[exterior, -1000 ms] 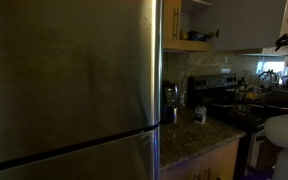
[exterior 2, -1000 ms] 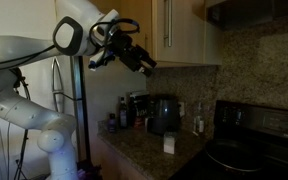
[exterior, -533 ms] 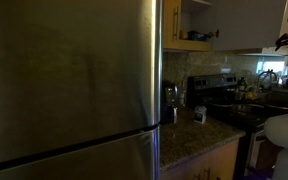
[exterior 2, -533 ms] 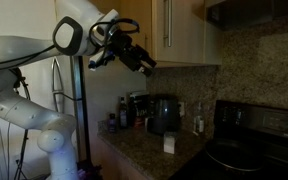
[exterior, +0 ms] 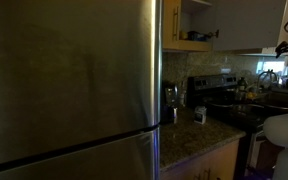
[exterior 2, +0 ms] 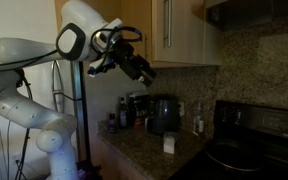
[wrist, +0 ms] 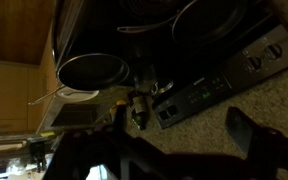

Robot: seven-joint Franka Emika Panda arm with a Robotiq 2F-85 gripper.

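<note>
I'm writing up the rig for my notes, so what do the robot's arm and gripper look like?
The arm has smooth, rounded white shells, with a dark ring around one joint cap. The gripper is black and blocky, and black cables loop over the wrist. No markings are legible.

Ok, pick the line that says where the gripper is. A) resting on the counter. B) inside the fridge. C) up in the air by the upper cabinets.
C: in an exterior view the gripper hangs in the air in front of the wooden upper cabinets, well above the counter.
</note>
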